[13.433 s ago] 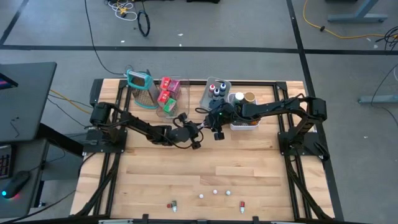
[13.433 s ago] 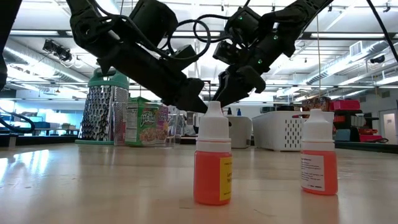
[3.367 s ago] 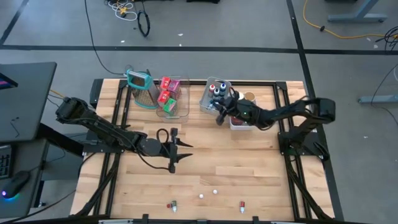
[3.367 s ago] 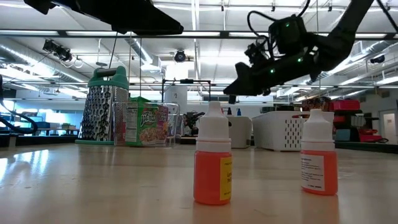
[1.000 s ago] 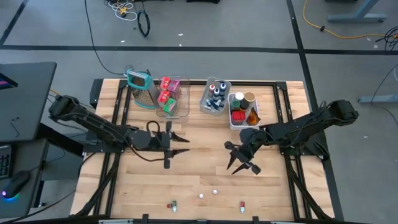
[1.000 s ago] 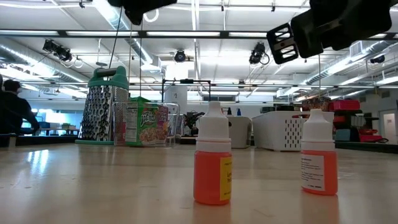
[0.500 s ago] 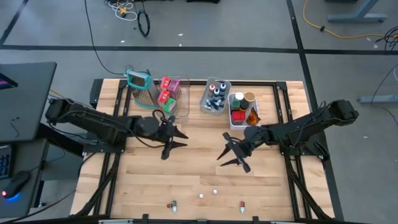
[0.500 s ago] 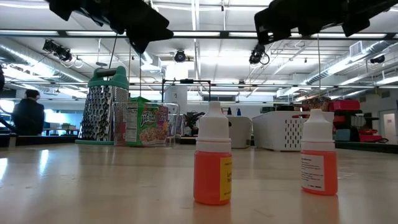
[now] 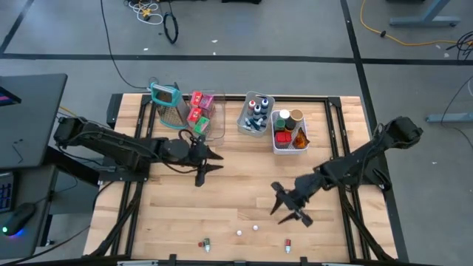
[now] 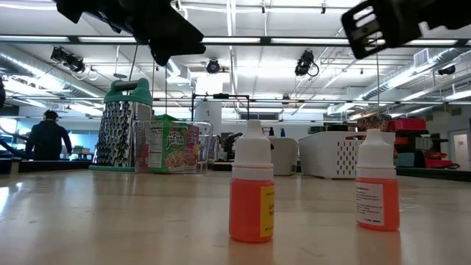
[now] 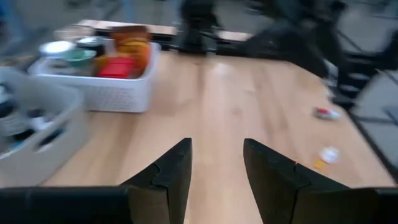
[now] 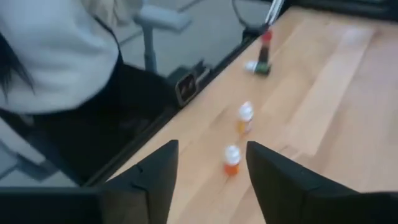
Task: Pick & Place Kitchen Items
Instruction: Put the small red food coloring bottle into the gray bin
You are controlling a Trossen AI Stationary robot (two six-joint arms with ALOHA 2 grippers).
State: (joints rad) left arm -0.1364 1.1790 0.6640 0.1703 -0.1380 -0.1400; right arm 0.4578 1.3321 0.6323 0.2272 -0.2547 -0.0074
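Several tiny bottles stand or lie near the table's near edge. Two orange dropper bottles with white caps (image 9: 239, 232) (image 9: 256, 228) stand upright, and they show large in the low view (image 10: 251, 184) (image 10: 377, 180). Two red-tipped bits (image 9: 205, 242) (image 9: 288, 242) lie nearer the edge. My right gripper (image 9: 287, 206) is open and hovers above the table just beyond them; its wrist view shows both droppers (image 12: 246, 118) (image 12: 232, 160) ahead of the fingers. My left gripper (image 9: 209, 165) is open and hangs in the air near the clear bin, holding nothing.
Along the far edge stand a teal-framed grater (image 9: 168, 103), a clear bin with red packets (image 9: 213, 130), a grey bin of dark-capped bottles (image 9: 244, 122) and a white bin of jars (image 9: 290, 150). A person in a light top (image 12: 56, 56) is beyond the near edge. Bare wood lies between the arms.
My right gripper swung a little toward the table's left, then moved toward the near edge and the small bottles, staying open. My left gripper drifted slightly toward the far edge and the clear bin, also open. A third white-capped dropper bottle has gone from near the near edge.
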